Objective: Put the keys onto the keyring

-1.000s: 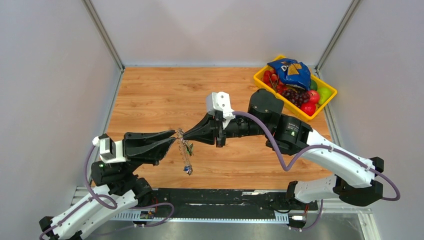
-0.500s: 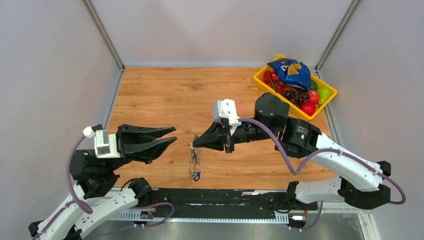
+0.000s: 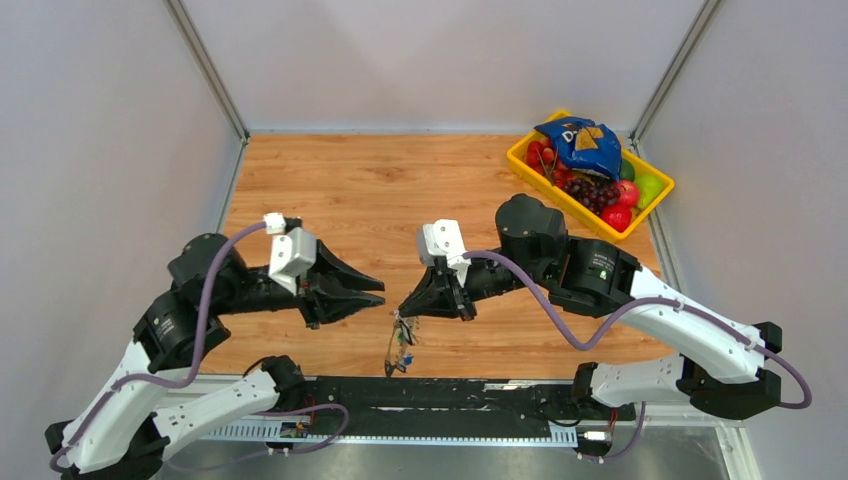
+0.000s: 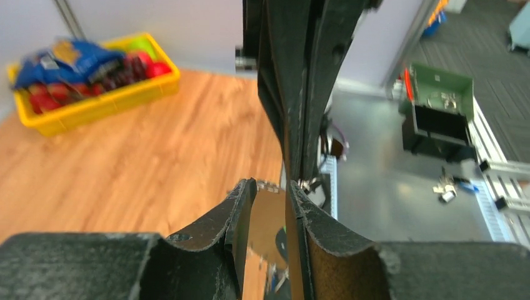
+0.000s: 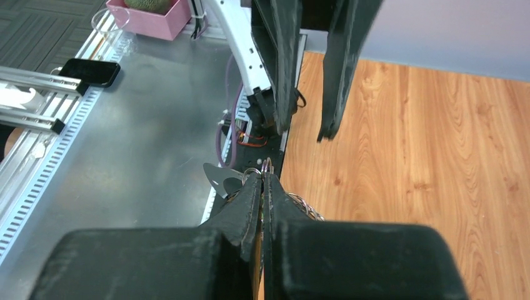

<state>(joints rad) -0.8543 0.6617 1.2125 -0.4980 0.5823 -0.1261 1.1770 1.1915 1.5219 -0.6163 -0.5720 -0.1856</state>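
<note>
- Near the front edge of the table point(image 3: 330, 190), between the two arms, the right gripper point(image 3: 404, 313) has its fingers pressed tight together, pinching the keyring point(image 5: 306, 206) at its top.
- The keys point(image 3: 398, 352) dangle in a small bunch straight below that pinch. I cannot tell whether the lowest one touches the wood.
- The left gripper point(image 3: 378, 294) sits just beside the right one, tip pointing at tip, with its fingers spread a little and nothing between them.
- From the right wrist camera, loops of wire and a stretch of beaded edge show at my fingertips, so the grip looks secure.
- My reading is that the task is far along. The keys hang with the ring as one bunch, and I can make out no key lying apart from it.
- The bunch is too small and tangled for me to count the keys, or to confirm that each is truly threaded and not just caught.
- If one is loose, the empty left gripper is well placed to take it. Otherwise only setting the bunch down is left.
- The yellow basket point(image 3: 516, 152) of fruit in the far right corner plays no part.
</note>
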